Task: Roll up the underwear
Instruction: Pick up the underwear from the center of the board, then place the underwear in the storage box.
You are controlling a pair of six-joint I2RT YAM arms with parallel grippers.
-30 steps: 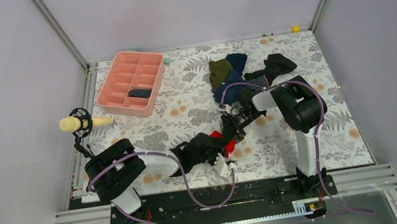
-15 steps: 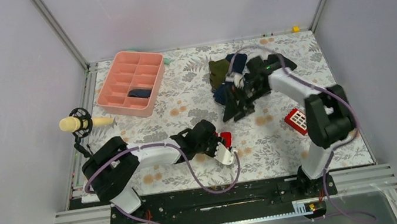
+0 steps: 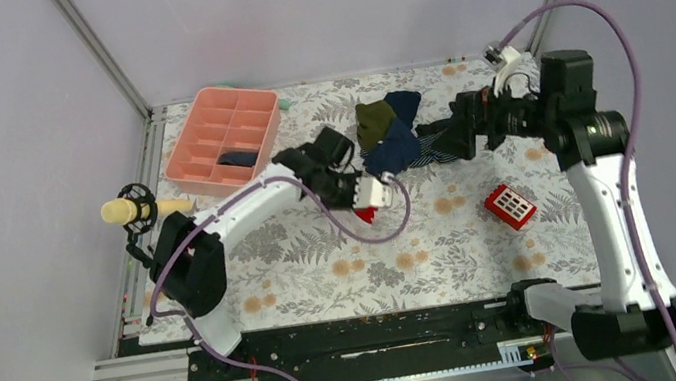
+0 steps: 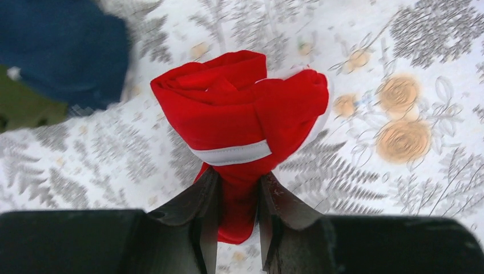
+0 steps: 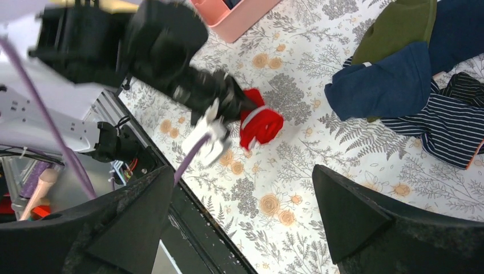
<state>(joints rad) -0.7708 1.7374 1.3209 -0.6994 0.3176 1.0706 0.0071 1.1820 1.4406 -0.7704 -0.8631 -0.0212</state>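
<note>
Soft, even light fills all 3 views, leaving the top view bright and sharp, with only faint shadows under the arms on the floral table (image 3: 483,240) and no glare. In the left wrist view the red underwear (image 4: 240,114) is crisp and vividly lit, while the left gripper's fingers (image 4: 191,222) sit dark and soft at the bottom edge and the navy cloth (image 4: 63,51) at upper left is blurred. In the right wrist view the right gripper's 2 fingers (image 5: 354,217) are unfocused black shapes, and the left arm (image 5: 165,51) looks smeared, perhaps by motion.
</note>
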